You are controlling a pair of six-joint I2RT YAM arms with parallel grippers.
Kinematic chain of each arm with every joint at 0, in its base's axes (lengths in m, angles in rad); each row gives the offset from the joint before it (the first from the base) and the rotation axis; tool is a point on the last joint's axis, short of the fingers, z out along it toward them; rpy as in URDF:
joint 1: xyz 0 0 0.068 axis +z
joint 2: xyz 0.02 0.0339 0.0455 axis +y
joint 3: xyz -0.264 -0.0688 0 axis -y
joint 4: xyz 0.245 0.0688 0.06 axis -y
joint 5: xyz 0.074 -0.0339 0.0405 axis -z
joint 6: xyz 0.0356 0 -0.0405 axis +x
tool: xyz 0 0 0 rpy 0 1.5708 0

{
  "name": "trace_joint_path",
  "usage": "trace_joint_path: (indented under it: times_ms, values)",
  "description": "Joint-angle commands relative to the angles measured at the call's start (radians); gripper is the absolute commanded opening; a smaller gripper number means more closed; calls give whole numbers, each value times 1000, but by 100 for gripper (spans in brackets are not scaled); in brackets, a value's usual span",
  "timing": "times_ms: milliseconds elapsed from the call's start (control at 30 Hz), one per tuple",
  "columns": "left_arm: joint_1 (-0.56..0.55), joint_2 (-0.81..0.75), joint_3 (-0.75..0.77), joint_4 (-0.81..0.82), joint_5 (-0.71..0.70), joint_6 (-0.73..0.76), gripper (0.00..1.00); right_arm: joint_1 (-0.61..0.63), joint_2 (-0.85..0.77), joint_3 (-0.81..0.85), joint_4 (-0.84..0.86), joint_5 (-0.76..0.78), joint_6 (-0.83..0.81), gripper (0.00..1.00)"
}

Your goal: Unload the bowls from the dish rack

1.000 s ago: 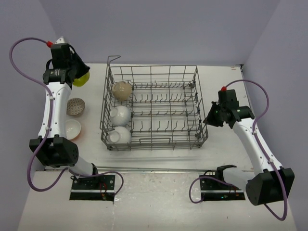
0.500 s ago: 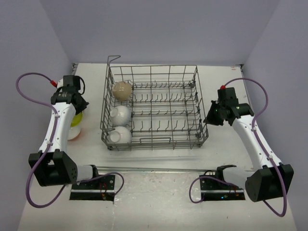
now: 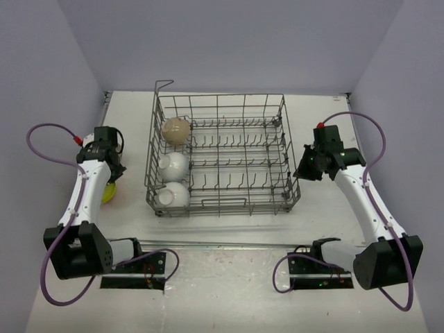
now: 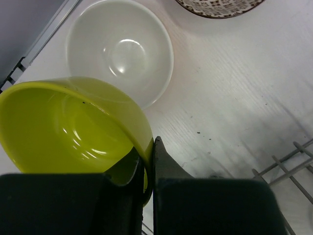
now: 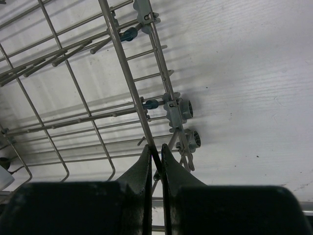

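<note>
The dish rack [image 3: 236,156] is a rectangular basket of thin grey wire, its floor set with rows of upright tines, with small grey wheels [image 5: 185,110] on its right outer side. Three round bowls stand on edge in its left column: a matte beige bowl [image 3: 175,130] farthest back, then a middle white bowl [image 3: 173,165] and a near white bowl [image 3: 172,195], both glossy.

The left gripper [image 4: 149,147] is clenched on the rim of a lime-green bowl [image 4: 68,132] – smooth and shiny, one black finger inside the wall, one outside. Under it, on the white, faintly grained table [image 4: 230,98], sits a plain white bowl [image 4: 120,51], upright and glazed; just beyond it is a bowl with a brown chequered pattern [image 4: 220,5]. The rack lies to this gripper's right, apart from it.

The right gripper [image 5: 155,154] is at the rack's right side – its black fingers are pinched tight on the top rim wire there, just above the wheels
</note>
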Motion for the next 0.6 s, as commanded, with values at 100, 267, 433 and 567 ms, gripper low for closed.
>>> trace_joint_path:
  times_ms: [100,267,433,567]
  values:
    - [72,56,-14,66,-27,44,0,-39,8,51,-41,101,9,0]
    - [101,127,-14,106,-6,69,0,-37,2,47,-38,96,4,0]
    - [114,186,-10,146,2,73,0,-37,-2,33,-29,78,3,0]
    - [118,214,-10,161,2,81,0,-37,-16,28,-21,56,-8,0]
